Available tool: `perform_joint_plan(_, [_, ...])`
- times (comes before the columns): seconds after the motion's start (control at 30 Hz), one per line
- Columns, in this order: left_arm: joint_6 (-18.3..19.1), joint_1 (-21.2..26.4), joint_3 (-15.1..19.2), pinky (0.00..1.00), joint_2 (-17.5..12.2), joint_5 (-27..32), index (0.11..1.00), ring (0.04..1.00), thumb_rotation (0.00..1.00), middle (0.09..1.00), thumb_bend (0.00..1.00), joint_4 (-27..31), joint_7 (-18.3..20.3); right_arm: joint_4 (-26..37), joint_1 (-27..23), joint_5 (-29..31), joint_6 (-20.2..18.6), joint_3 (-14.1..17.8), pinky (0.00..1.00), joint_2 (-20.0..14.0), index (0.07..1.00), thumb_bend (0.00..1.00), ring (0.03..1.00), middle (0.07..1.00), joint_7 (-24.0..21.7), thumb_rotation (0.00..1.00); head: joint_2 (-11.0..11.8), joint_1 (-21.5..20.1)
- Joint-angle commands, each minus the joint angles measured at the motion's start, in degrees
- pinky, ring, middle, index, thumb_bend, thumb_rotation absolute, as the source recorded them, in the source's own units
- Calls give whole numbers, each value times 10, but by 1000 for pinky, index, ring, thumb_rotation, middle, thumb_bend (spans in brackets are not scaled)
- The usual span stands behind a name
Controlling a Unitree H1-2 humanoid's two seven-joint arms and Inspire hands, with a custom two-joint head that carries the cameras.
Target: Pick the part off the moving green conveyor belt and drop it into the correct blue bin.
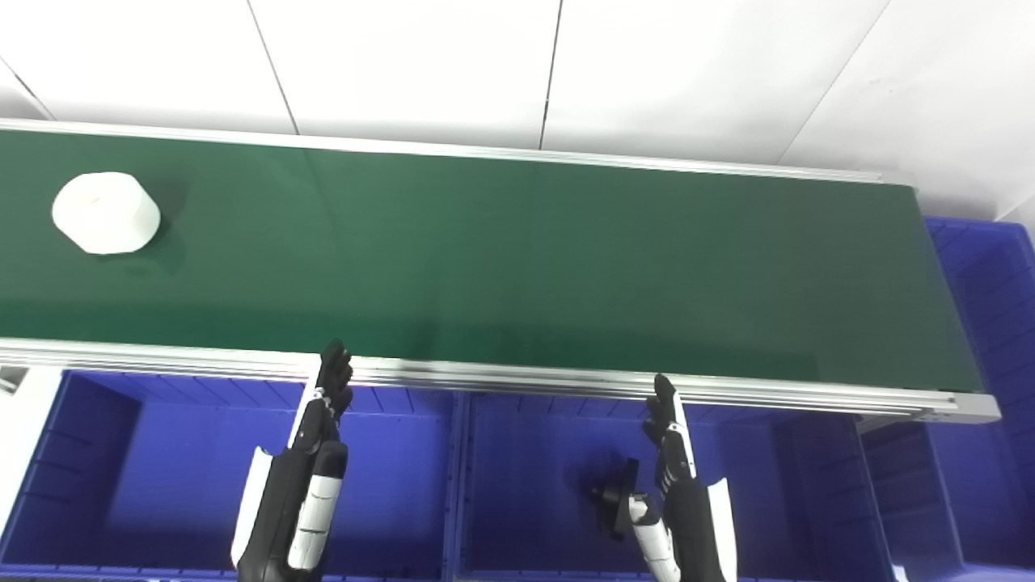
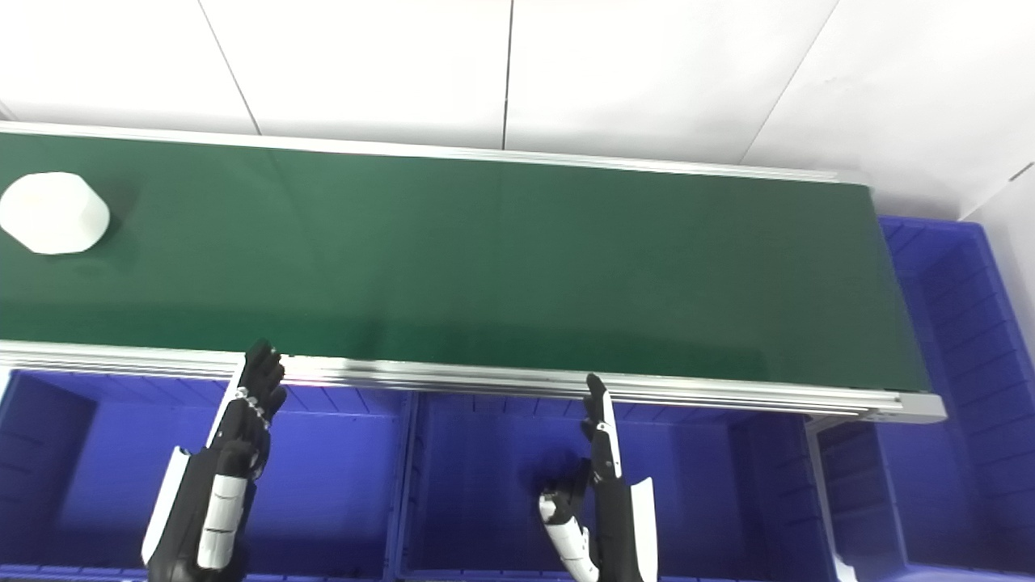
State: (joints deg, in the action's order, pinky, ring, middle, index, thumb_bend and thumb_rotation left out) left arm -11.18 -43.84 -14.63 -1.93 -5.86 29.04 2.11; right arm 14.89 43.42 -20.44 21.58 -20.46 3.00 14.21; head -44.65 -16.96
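Both robot hands sit nearest the lens, low over the blue bins: left robot hand [image 1: 323, 420] and right robot hand [image 1: 671, 453], each empty, fingers straight and apart, tips near the belt's near rail [image 1: 517, 380].

White part [image 1: 106, 212] rides the green belt [image 1: 517, 250] far up and to the left of the left robot hand, well apart from both, touching neither.

Risks, as I judge them:
- Belt direction isn't readable; mistimed reach means the part slips past or gets knocked.
- Part looks rounded and faceted, so a side pinch could roll or squirt it.
- Fingers may clip the rail on the way in.
- Wrong bin: nothing marks which one is correct.

Hard to see: part is overexposed, shape detail lost. Left bin [image 1: 162, 485] and middle bin [image 1: 550, 477] are cut off at the bottom; right-end bin [image 1: 986, 307] cropped. Dark shape beside the right thumb is a small black object in the middle bin.
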Motion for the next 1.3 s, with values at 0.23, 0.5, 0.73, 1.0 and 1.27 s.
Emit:
perform_joint_plan(0.23, [-5,-11,-4,1000,1,5,1000,1000,1000,1000,512,19,1,30,9,5,6,-32,989,45,1000,814,1000,1000,-2,1000,-3,3])
perform_joint_plan(0.5, [-3,-13,-6,1000,5,3,1000,1000,1000,1000,520,20,0,29,12,3,12,-33,983,40,1000,797,1000,1000,-3,1000,-5,7])
perform_joint_plan(0.73, [-3,-13,-7,1000,4,-1,1000,1000,1000,1000,524,22,2,31,14,10,7,-35,986,33,1000,813,1000,1000,-14,1000,-5,8])
perform_joint_plan(1.0, [-12,-12,-10,1000,3,7,1000,1000,1000,1000,517,17,3,39,22,23,1,-38,987,35,1000,834,1000,1000,-21,1000,-6,13])
perform_joint_plan(1.27, [-14,-11,-10,1000,3,6,1000,1000,1000,1000,519,16,2,32,21,26,12,-39,993,36,1000,799,1000,1000,-25,1000,-6,13])
